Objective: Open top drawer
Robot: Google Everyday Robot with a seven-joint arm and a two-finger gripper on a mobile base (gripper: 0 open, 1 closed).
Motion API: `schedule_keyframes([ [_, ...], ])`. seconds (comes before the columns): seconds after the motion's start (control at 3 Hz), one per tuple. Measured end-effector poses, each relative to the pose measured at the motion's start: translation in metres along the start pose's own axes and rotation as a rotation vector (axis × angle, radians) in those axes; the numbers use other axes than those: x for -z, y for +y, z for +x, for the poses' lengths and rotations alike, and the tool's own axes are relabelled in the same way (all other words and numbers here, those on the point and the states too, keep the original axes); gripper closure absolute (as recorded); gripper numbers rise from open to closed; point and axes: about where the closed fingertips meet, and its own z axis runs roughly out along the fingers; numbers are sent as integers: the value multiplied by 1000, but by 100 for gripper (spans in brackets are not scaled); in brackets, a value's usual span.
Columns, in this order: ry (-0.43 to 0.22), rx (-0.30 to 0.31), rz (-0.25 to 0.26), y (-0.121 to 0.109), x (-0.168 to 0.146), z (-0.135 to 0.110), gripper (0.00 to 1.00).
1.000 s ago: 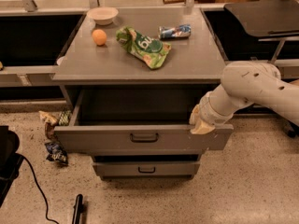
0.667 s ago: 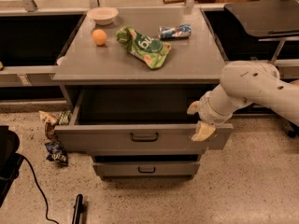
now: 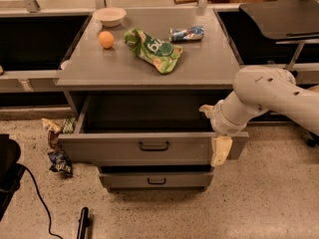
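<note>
The top drawer of the grey cabinet stands pulled out, and its deep, empty grey box shows from above. Its small black bar handle sits at the centre of the front panel. My gripper is at the right end of that panel, on a white arm coming in from the right. It is open. One cream finger is above the drawer's rim and the other finger hangs down in front of the panel.
On the cabinet top lie an orange, a white bowl, a green chip bag and a blue and silver can. A narrower drawer sits below. Wrappers and a black cable lie on the floor at left.
The gripper's fingers have spread apart at the right end of the drawer front, the lower one swinging down in front of the panel. The drawer has stayed pulled out.
</note>
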Motion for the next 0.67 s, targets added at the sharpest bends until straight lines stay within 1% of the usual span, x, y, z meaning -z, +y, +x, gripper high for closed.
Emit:
schedule_keyframes([
  [0.33,-12,-14,-74,18,-10,-3,0],
  [0.67,-20,-22,-129,33,-17,-6,0],
])
